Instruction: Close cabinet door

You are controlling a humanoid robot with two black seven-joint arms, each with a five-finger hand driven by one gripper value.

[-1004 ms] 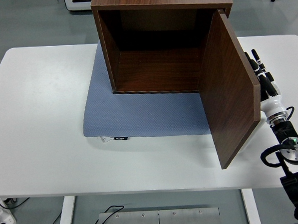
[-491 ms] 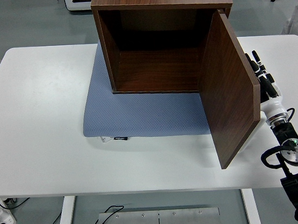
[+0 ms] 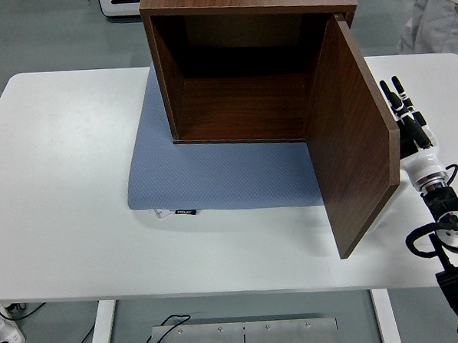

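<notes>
At the near right corner of the white table [image 3: 63, 226], the robot's right arm [image 3: 451, 237] comes up from the lower right edge of the picture, a black joint with a small green light sitting just past the table's near edge. Above it a white wrist leads to the right hand [image 3: 411, 127], which stands just behind the outer face of the cabinet door [image 3: 354, 142]. The fingers [image 3: 398, 93] are stretched out straight and a little fanned, pointing away toward the far side, and they hold nothing. Whether the palm actually touches the door cannot be told, since the door's edge hides that side of the hand.

The door hangs wide open, swung out toward the near edge on hinges at the cabinet's right side. Its lower near corner reaches almost to the table's front edge.

Under the cabinet lies a blue-grey mat [image 3: 221, 176], spread flat in the middle of the table, with a small dark label at its near left edge. Its near part is bare.

The wooden cabinet [image 3: 239, 71] stands on the far part of the mat, its open front facing the near side. The inside is dark brown and holds nothing visible.

Beyond the table, at the top right corner, part of a person's light-coloured clothing [image 3: 440, 14] shows. At the top left, on the grey floor, stands a white device [image 3: 120, 2].
</notes>
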